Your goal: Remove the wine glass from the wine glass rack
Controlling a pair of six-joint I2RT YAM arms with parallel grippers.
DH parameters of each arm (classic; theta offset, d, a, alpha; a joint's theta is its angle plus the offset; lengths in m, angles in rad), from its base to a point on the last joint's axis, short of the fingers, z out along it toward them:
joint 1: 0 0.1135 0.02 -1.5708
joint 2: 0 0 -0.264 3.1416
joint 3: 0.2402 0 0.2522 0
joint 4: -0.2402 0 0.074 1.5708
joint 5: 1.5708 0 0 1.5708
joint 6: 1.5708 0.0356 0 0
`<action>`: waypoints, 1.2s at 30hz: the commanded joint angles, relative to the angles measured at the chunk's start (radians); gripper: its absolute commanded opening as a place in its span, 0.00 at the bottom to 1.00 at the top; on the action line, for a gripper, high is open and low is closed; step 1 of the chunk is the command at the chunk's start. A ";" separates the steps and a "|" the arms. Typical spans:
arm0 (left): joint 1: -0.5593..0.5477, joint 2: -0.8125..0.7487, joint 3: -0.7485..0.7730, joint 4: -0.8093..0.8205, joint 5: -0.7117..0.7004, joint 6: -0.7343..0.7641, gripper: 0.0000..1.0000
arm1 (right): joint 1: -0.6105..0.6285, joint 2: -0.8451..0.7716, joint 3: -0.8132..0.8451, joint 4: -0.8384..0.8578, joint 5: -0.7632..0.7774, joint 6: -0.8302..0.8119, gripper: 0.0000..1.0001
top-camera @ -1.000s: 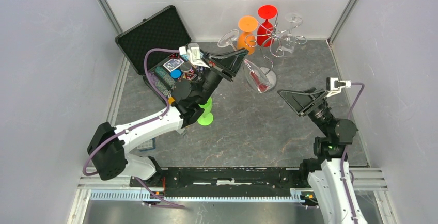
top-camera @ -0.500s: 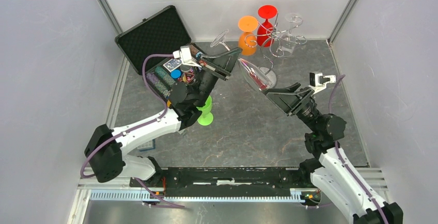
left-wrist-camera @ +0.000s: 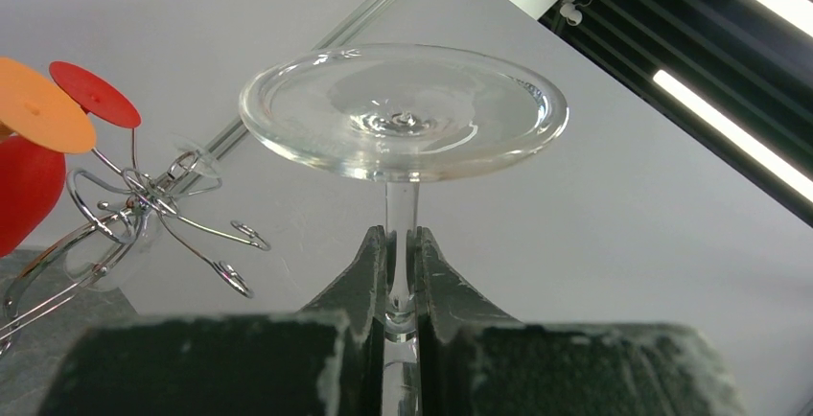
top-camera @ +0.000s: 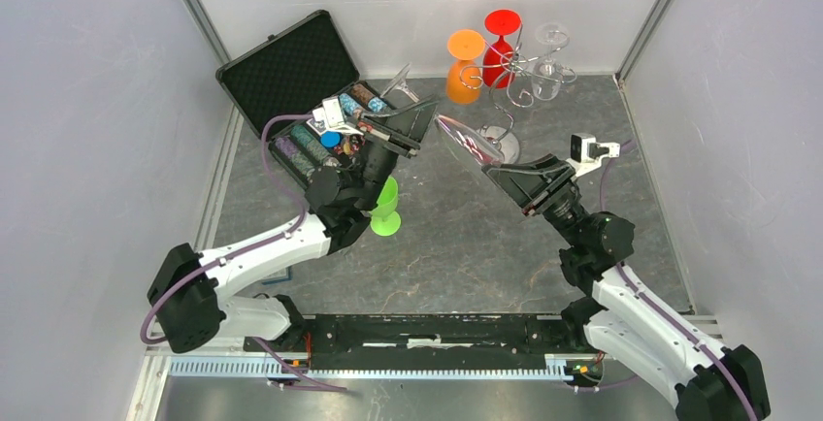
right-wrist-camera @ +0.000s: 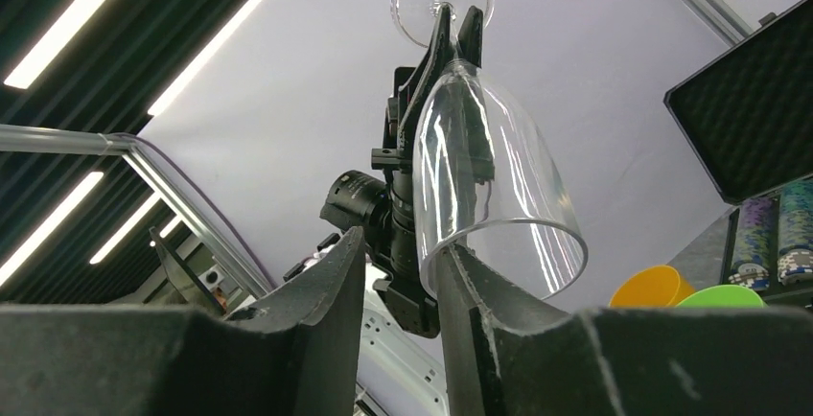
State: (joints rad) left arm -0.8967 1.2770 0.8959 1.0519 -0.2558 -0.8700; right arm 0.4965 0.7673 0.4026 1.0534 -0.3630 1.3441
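1. Top external view, far left: an open black case (top-camera: 291, 72) of poker chips lies on the table (top-camera: 466, 237)
2. Left gripper (left-wrist-camera: 400, 243) is clamped on the stem of the clear wine glass (top-camera: 469, 142), just under its foot; the left wrist view shows both fingers pressing the stem
3. A green goblet (top-camera: 386, 210) stands on the table beneath that arm
4. The wine glass hangs tilted in the air, clear of the wine glass rack (top-camera: 514, 77), bowl toward the right arm
5. The rack stands at the back, carrying an orange glass (top-camera: 464, 62), a red glass (top-camera: 500, 43) and another clear glass (top-camera: 550, 57)
6. Right gripper (right-wrist-camera: 398, 253): jaws apart, straddling the bowl's rim, whose wall sits close against one finger while the other is off it
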 commanded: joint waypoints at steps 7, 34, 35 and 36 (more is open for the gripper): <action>-0.004 -0.056 -0.051 0.077 -0.040 -0.043 0.02 | 0.057 0.009 0.046 -0.035 0.100 -0.147 0.23; -0.004 -0.212 -0.186 -0.010 0.112 0.124 0.89 | 0.073 -0.023 0.082 -0.150 0.158 -0.323 0.00; -0.004 -0.220 -0.192 -0.036 0.116 0.129 0.91 | 0.073 -0.027 0.086 -0.160 0.158 -0.334 0.00; -0.004 -0.229 -0.198 -0.059 0.122 0.131 0.93 | 0.073 -0.031 0.091 -0.178 0.158 -0.344 0.00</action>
State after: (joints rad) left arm -0.8970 1.0943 0.7124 1.0401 -0.1810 -0.8097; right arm 0.5697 0.7601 0.4362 0.8974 -0.2562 1.0733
